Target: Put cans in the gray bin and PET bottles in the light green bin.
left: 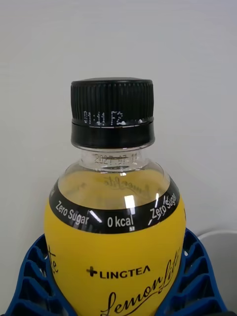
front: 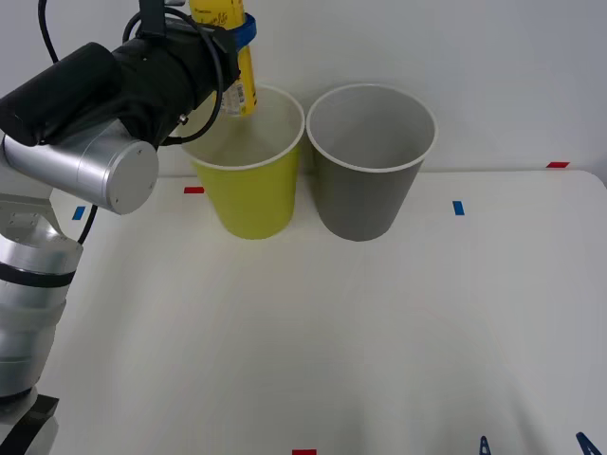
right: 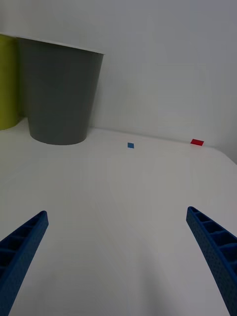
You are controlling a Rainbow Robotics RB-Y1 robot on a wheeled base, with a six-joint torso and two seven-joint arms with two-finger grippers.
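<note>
Table [front: 313, 351]: white top, spanning the scene from the near edge to the pale far wall. Small red and blue tape marks dot it: a red one [front: 193, 190] left of the bins, a blue one [front: 458, 208] right of them, a red one [front: 557, 165] at the far right edge, another red one [front: 303, 452] at the near edge.

Left arm [front: 85, 142]: silver and black, reaching from the left side toward the far centre. It covers part of the far left rim of the lime bin.

Light green bin [front: 248, 194]: round, tapered, white rim, white inside. Stands upright at far centre, left of the pair.

Gray bin [front: 365, 190]: same size, dark gray, white rim, pale inside. Upright, just beside the light green bin on its right; whether the two touch cannot be told.

Left gripper [front: 235, 33]: blue ribbed fingers [left: 197, 276] clamped round the yellow body of the bottle, raised above the far left rim of the light green bin.

PET bottle [front: 232, 57]: clear plastic, black screw cap [left: 111, 113], yellow wrap label with a black band, amber liquid. Held in the air, over the far edge of the light green bin, clear of the table.

Right gripper [right: 117, 256]: low at the near right of the table, well apart from the bins, blue fingers spread wide with nothing between them.
</note>
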